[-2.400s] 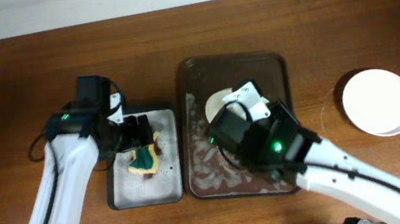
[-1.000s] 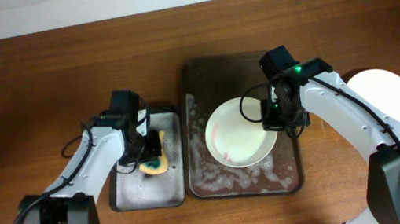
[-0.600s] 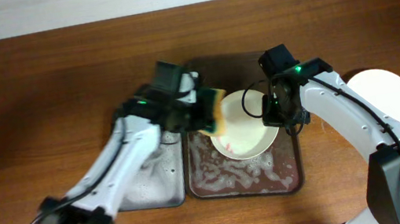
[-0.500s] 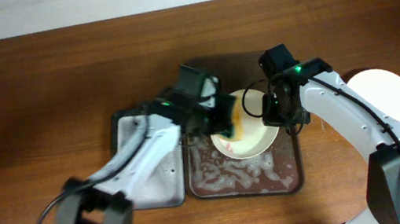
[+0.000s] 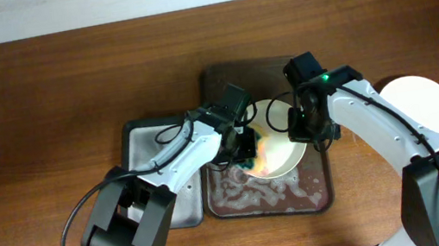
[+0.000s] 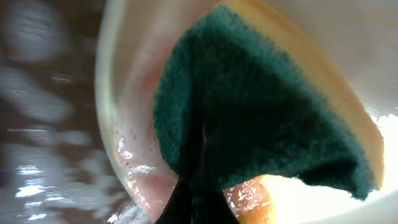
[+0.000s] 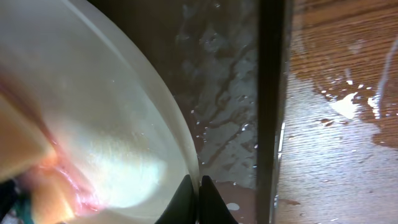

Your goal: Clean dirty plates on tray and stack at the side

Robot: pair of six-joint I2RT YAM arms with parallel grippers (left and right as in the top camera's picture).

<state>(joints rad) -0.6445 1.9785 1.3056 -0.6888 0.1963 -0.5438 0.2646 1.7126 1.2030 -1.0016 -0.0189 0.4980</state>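
My left gripper (image 5: pixel 246 142) pinches the sponge (image 6: pixel 249 118) and presses it onto the red-smeared plate (image 5: pixel 284 157) in the brown tray (image 5: pixel 256 74). My right gripper (image 7: pixel 199 194) is clamped on that plate's right rim. Another plate (image 5: pixel 417 111) lies outside the tray, well to the right.

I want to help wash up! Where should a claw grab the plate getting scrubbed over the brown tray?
Grab the plate by its thin right rim, coming in from the right. The rim is the only part slim enough to pinch, and the sponge covers the left side. The right claw pinches it just there.
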